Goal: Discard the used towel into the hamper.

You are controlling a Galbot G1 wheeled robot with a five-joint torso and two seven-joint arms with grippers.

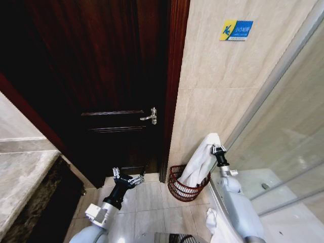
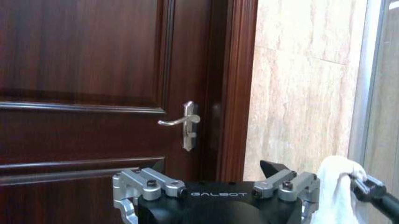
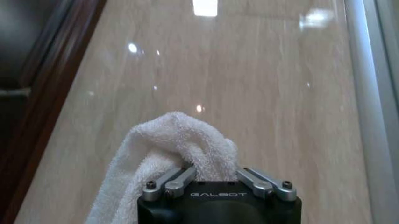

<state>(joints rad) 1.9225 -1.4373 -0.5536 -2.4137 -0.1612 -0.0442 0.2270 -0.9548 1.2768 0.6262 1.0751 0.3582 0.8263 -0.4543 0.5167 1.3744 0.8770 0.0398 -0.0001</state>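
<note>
The white towel (image 1: pixel 200 162) hangs from my right gripper (image 1: pixel 217 149), which is shut on its top fold. Its lower end drapes into the hamper (image 1: pixel 176 188), a round dark reddish-brown wire basket on the floor by the door frame. In the right wrist view the towel (image 3: pixel 171 140) bunches between the closed fingers of the right gripper (image 3: pixel 215 176), in front of the beige wall. My left gripper (image 1: pixel 127 177) is open and holds nothing, low in front of the door, left of the hamper. The left wrist view shows the left gripper (image 2: pixel 212 179) with its jaws apart and the towel (image 2: pixel 333 193) beyond.
A dark wooden door (image 1: pixel 111 76) with a metal handle (image 1: pixel 150 116) stands shut behind the left arm. A glass shower partition (image 1: pixel 283 131) runs along the right. A marble counter (image 1: pixel 20 177) is at the left. A blue sticker (image 1: pixel 236 29) is on the tiled wall.
</note>
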